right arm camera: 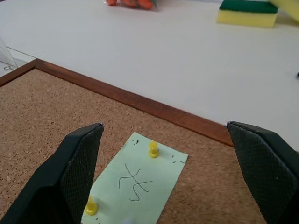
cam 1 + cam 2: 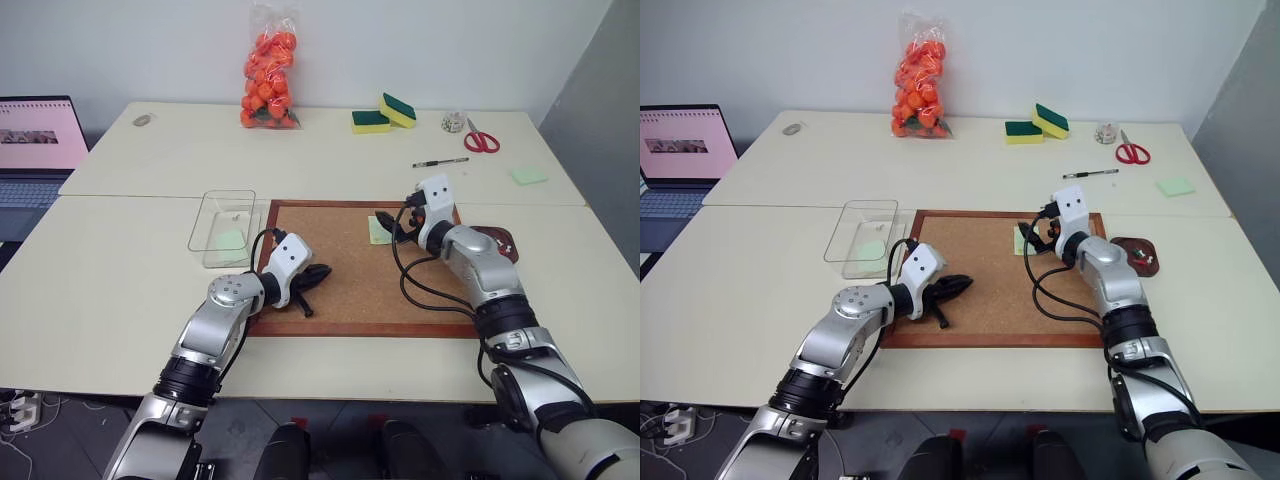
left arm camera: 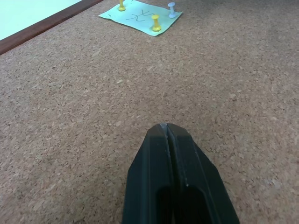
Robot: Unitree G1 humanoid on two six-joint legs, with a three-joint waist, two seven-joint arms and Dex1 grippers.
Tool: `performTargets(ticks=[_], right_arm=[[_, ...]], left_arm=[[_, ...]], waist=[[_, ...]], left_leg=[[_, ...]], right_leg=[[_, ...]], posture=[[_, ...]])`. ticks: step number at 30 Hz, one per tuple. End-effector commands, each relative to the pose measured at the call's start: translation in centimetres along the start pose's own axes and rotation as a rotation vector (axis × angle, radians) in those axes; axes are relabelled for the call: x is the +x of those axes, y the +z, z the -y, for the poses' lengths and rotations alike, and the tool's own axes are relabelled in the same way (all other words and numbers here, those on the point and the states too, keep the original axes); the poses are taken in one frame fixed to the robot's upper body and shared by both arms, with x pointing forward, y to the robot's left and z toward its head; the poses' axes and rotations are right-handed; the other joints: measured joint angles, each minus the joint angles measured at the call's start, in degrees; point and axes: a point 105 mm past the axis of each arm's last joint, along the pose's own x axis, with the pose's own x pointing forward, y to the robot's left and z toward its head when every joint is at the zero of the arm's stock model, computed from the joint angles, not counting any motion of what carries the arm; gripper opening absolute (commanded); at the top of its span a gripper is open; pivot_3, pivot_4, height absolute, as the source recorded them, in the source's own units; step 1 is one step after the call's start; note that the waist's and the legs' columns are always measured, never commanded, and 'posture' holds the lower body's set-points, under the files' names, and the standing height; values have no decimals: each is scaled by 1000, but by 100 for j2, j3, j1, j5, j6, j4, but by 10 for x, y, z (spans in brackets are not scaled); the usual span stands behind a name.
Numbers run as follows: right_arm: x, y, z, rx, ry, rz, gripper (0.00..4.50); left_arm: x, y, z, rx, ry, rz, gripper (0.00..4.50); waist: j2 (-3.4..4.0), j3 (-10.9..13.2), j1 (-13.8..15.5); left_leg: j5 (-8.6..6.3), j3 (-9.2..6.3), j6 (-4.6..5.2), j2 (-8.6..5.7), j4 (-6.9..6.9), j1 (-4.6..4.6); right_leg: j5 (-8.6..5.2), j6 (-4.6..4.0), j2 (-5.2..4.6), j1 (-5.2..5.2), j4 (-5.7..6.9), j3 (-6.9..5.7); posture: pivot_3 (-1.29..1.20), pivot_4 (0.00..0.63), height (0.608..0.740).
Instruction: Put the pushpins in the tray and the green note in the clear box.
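The green note [image 1: 140,182] lies on the corkboard [image 2: 350,295] near the middle of its far edge, with a scribble on it. Yellow pushpins [image 1: 153,148] and a white one [image 3: 172,8] are stuck in it. My right gripper [image 1: 164,126] hangs open just over the note, one finger on each side of it. My left gripper [image 3: 166,128] is shut on nothing, low over the board's left part and pointing toward the note. The tray [image 2: 503,243] sits just right of the board, behind my right forearm. The clear box [image 2: 222,222] stands left of the board with a pale green slip [image 2: 232,240] inside.
At the back of the table are a bag of orange balls [image 2: 270,70], two sponges [image 2: 385,112], a tape roll [image 2: 452,122], scissors [image 2: 482,140], a pen [image 2: 440,162] and a pale green pad [image 2: 529,176]. A laptop [image 2: 35,140] stands at the far left.
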Motion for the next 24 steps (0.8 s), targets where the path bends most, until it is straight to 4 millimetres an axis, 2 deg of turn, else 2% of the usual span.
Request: performTargets(ticks=[1,4,7,10,12,16,24], right_arm=[[8,17,-1,-29,8,53,4500],[14,16,-4,-17,8,52,4500],[19,14,-7,-19,7,46,3979],[22,13,-9,-22,5,41,3258],[23,12,-9,-26,2,36,2956],[25,9,-6,-38,-21,18,2036],[27,6,-7,-57,-21,1,486]], left_arm=[[-1,-7,7,3,-29,-31,43],[-1,-6,8,5,-34,-30,43],[-1,-6,9,6,-38,-30,0],[0,-6,10,7,-39,-29,0],[-1,-6,10,7,-38,-29,0],[-2,-6,10,7,-37,-31,0],[-3,-7,11,8,-38,-34,0]], waist=[[1,0,-7],[1,0,-19],[1,0,-29],[1,0,-29],[1,0,-29],[2,0,-34],[2,0,-38]], left_leg=[[0,0,0,0,0,0],[0,0,0,0,-1,0],[0,0,0,0,-1,1],[0,-1,0,0,-1,0],[0,-1,0,-2,0,0],[0,-1,0,-2,-1,1],[0,-1,0,-2,-1,1]], right_leg=[[0,0,0,0,0,0],[0,0,0,-1,0,0],[0,0,0,0,1,0],[0,0,0,0,1,-1],[0,0,-1,0,2,-1],[0,0,-2,0,2,0],[0,0,-2,-1,2,0]], posture=[[0,150,740],[0,150,740],[0,150,740],[0,150,740],[0,150,740],[0,150,740],[0,150,740]])
